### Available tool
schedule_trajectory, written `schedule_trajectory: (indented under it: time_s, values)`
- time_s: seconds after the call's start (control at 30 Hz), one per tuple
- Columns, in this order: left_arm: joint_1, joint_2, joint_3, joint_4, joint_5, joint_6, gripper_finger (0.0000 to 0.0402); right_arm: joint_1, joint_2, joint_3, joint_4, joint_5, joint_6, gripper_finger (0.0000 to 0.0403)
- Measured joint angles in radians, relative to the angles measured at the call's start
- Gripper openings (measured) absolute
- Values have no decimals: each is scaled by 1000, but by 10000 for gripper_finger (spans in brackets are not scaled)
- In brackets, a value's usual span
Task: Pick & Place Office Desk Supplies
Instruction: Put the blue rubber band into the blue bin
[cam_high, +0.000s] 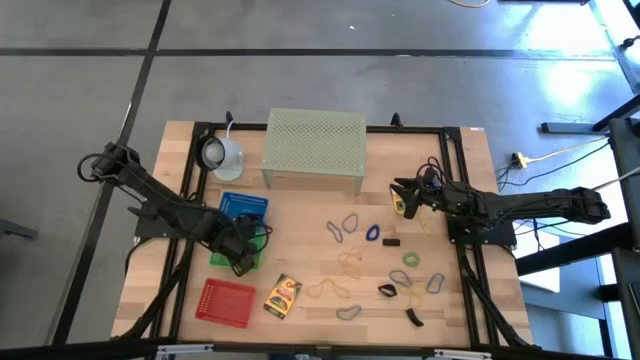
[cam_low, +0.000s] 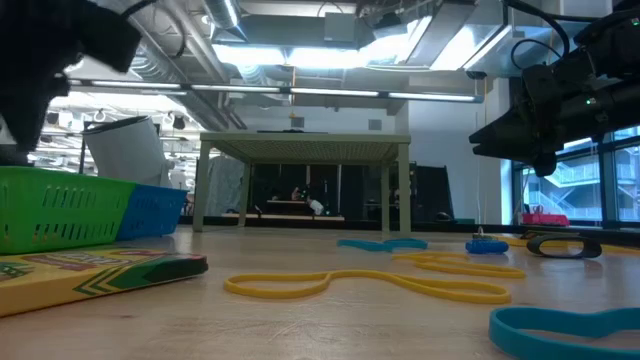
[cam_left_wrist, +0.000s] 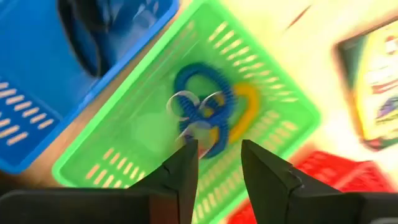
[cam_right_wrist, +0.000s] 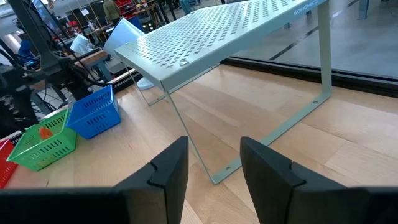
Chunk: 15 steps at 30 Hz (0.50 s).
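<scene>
Right past my left gripper (cam_left_wrist: 216, 163), jaws parted and holding nothing, blue and orange loops (cam_left_wrist: 211, 109) lay in the green basket (cam_left_wrist: 118, 168). Right gripper (cam_right_wrist: 214, 163) hung empty, part-open near the mesh stand (cam_right_wrist: 236, 31).

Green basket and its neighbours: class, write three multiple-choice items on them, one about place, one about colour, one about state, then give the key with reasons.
1. The green basket lies:
A. between the blue basket and the red basket
B. under the mesh stand
C. beside the right hand

2. The largest loop in it is:
A. red
B. blue
C. grey

3. The left hand above it is:
A. shut on a loop
B. open, holding nothing
C. out of sight

Key: A, the high view shows it between them; B, the left wrist view shows blue; B, the fingers stand apart with nothing between.
</scene>
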Motion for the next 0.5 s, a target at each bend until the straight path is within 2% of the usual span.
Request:
schedule_trajectory:
  time_s: [0.17,0.27,0.37,0.5]
  values:
    - [15,0,43,-3,-10,30,124,0,0,0,0,0,0,146]
    - [24,0,45,5,-60,34,125,0,0,0,0,0,0,146]
    - [35,0,45,70,-172,86,126,0,0,0,0,0,0,146]
    - [70,0,45,241,-359,233,134,0,0,0,0,0,0,146]
